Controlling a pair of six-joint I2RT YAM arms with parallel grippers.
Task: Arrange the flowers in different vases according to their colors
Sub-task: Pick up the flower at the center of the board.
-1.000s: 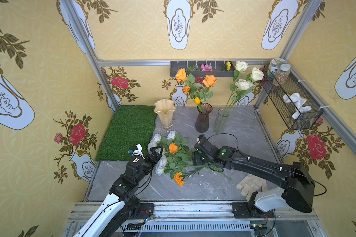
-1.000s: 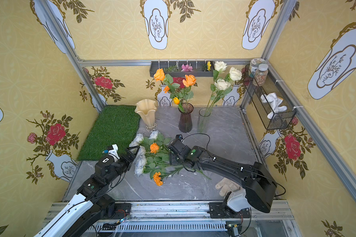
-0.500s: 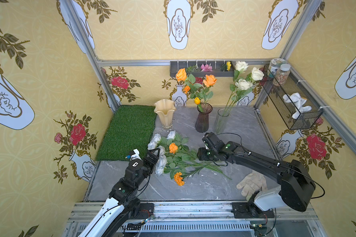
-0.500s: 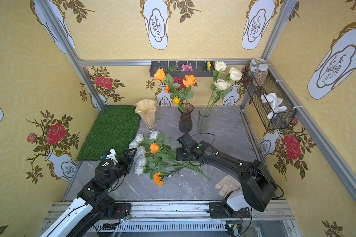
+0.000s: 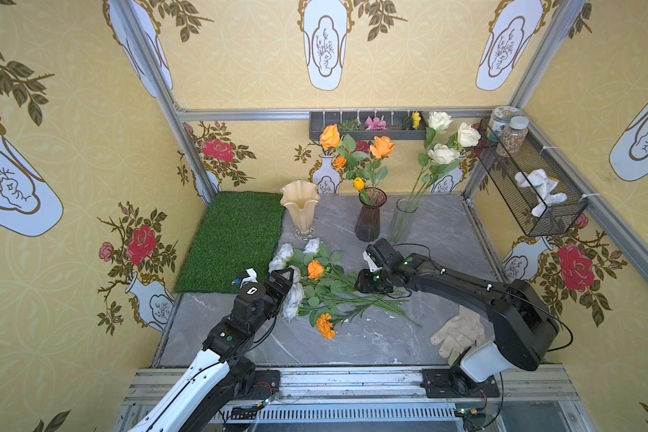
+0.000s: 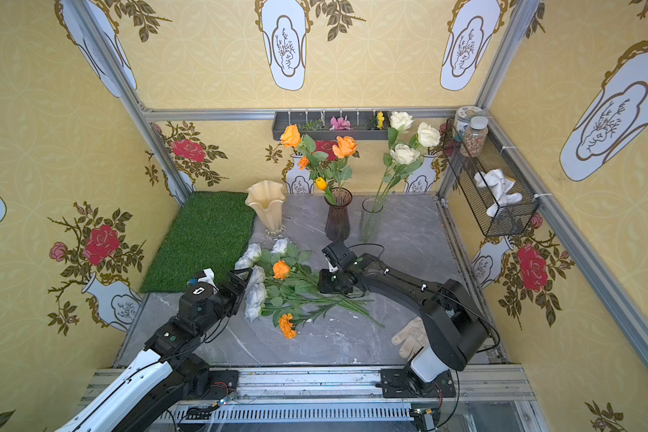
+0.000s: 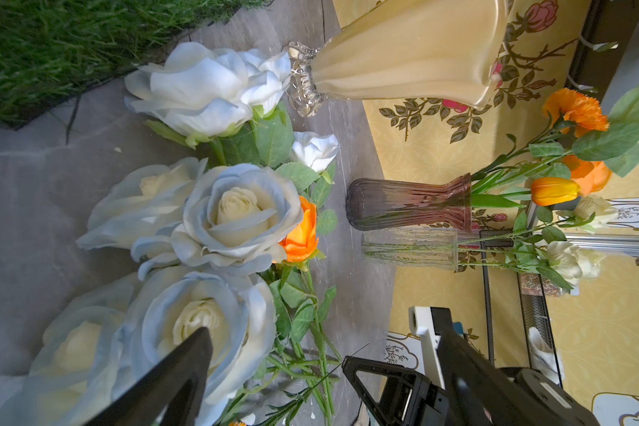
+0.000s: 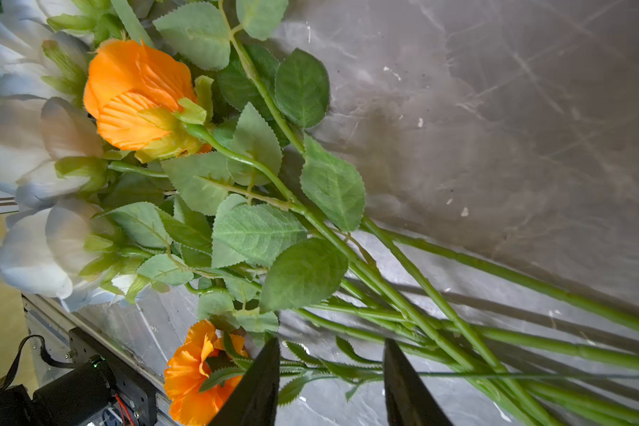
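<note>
A pile of flowers lies on the marble table (image 5: 352, 344): pale blue-white roses (image 5: 294, 299), an orange rose (image 5: 315, 269) and an orange marigold (image 5: 325, 325). My left gripper (image 5: 286, 278) stands open at the blue-white roses (image 7: 237, 217), holding nothing. My right gripper (image 8: 329, 376) hovers low over the green stems, partly open, and the marigold's thin stem (image 8: 347, 372) runs between its fingers (image 8: 259, 387) untouched. At the back stand the cream-amber vase (image 5: 300, 209), the purple vase (image 5: 369, 218) with orange roses (image 5: 382, 146) and a yellow tulip (image 5: 358, 183), and the clear vase (image 5: 403, 220) with cream-white roses (image 5: 442, 153).
A green turf mat (image 5: 236, 239) covers the back left of the table. A work glove (image 5: 457, 333) lies by the right arm's base. A wire basket (image 5: 528, 179) with jars hangs on the right wall, and a dark shelf (image 5: 367, 127) with small sprigs on the back wall.
My right gripper has shifted slightly to the right along the stems and its jaws have narrowed around the marigold stem. The left gripper has hardly moved and stays open.
</note>
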